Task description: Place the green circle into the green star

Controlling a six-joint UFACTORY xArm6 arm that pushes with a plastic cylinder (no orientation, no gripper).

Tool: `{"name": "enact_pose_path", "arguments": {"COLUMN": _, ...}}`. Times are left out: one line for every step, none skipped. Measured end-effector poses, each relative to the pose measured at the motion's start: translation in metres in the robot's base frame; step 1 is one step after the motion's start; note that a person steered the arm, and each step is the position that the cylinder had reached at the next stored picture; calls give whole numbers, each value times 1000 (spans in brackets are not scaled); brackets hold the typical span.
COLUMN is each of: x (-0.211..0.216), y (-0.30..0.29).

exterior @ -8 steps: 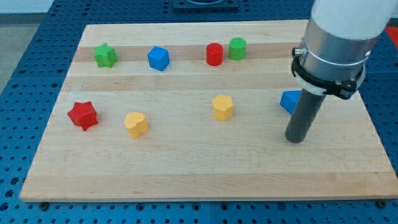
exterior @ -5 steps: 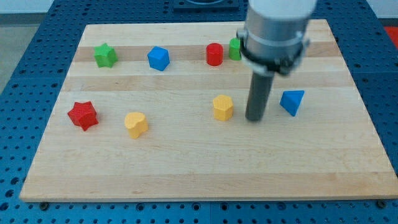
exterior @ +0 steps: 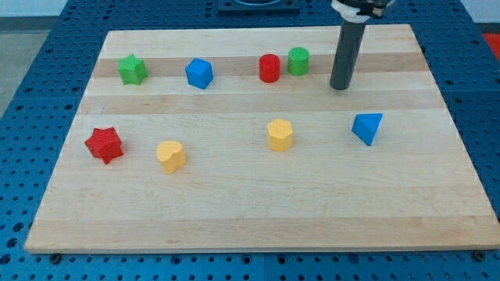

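Note:
The green circle (exterior: 298, 60) stands near the view's top, right of centre, touching or nearly touching the red circle (exterior: 269, 68) on its left. The green star (exterior: 132, 69) sits at the top left of the wooden board (exterior: 250, 211). My tip (exterior: 339, 87) rests on the board to the right of the green circle and slightly lower, about a block's width away from it.
A blue block (exterior: 199, 73) lies between the green star and the red circle. A red star (exterior: 104, 144), a yellow heart (exterior: 170, 155) and a yellow hexagon (exterior: 280, 134) lie across the middle. A blue triangle (exterior: 367, 127) lies below my tip.
My tip has moved from the lower right of the board, past the blue triangle, up toward the view's top, and now stands right of the green circle. No block has moved.

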State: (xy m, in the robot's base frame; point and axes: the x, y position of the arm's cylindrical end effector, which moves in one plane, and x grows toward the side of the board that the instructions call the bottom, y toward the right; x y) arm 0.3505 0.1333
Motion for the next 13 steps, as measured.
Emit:
{"name": "enact_pose_path", "arguments": {"x": 5, "y": -52}}
{"name": "enact_pose_path", "arguments": {"x": 6, "y": -57}}
{"name": "enact_pose_path", "arguments": {"x": 5, "y": -57}}
{"name": "enact_pose_path", "arguments": {"x": -21, "y": -55}}
{"name": "enact_pose_path", "arguments": {"x": -23, "y": -45}}
{"name": "enact_pose_path", "arguments": {"x": -29, "y": 7}}
{"name": "enact_pose_path", "arguments": {"x": -31, "y": 7}}
{"name": "enact_pose_path", "arguments": {"x": -72, "y": 2}}
{"name": "enact_pose_path", "arguments": {"x": -72, "y": 1}}
{"name": "enact_pose_path", "arguments": {"x": -55, "y": -16}}
{"name": "enact_pose_path", "arguments": {"x": -18, "y": -36}}
{"name": "enact_pose_path", "arguments": {"x": -19, "y": -36}}
{"name": "enact_pose_path", "arguments": {"x": -61, "y": -47}}
